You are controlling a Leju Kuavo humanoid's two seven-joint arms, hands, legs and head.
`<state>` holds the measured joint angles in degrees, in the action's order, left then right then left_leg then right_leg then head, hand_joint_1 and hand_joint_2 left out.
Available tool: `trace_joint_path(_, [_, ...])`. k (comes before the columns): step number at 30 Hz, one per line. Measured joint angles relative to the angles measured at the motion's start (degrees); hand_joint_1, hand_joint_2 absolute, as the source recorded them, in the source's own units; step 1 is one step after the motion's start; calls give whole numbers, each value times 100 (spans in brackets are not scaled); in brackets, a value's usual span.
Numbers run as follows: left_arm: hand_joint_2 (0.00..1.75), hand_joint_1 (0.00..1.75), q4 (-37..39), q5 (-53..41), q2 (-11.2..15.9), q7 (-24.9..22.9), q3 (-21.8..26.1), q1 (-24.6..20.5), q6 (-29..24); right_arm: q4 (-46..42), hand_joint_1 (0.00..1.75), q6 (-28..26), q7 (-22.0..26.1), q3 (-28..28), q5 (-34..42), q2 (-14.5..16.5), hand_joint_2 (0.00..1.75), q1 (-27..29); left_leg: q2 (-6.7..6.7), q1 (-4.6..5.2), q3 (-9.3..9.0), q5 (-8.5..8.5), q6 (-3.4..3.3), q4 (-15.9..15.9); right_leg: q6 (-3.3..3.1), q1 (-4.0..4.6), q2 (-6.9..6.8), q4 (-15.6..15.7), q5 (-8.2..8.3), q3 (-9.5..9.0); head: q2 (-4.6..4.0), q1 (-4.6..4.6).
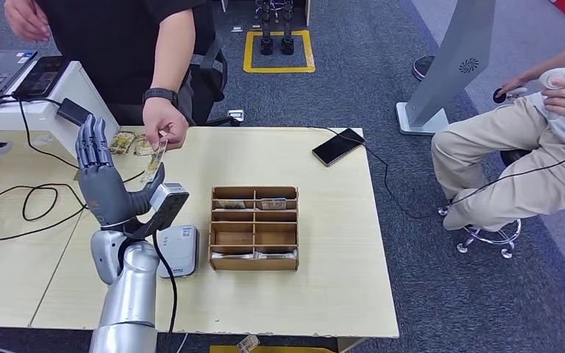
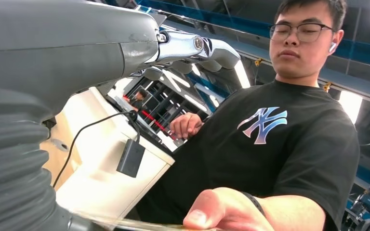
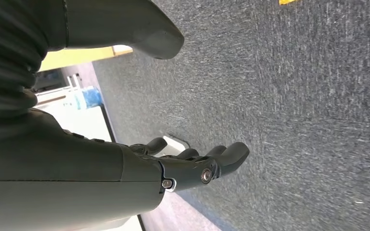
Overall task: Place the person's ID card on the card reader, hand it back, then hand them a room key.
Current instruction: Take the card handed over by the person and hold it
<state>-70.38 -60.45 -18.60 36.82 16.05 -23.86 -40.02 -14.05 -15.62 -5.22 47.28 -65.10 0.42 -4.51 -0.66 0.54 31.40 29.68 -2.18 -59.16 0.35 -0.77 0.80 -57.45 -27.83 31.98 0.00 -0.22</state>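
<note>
While the person's hand (image 1: 165, 121) is offering the card (image 1: 154, 161), thin, stiff and probably slick, the left hand (image 1: 107, 184) is waiting spread, best pinching its free lower edge.

Card reader (image 1: 177, 250) left of organizer (image 1: 254, 226) — phone (image 1: 338, 146) behind.
</note>
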Motion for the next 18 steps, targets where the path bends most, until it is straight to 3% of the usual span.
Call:
trace_joint_path(6, [175,175,4,72,-2,292,3,2,0,0,0,48,-19,84,-11,-8,175,35,0,0,0,0,0,0,0,0,0,0,0,0,0,-1])
trace_joint_path(18, [175,175,3,211,-2,322,11,5,0,0,0,62,-36,111,-102,-24,175,36,0,0,0,0,0,0,0,0,0,0,0,0,0,1])
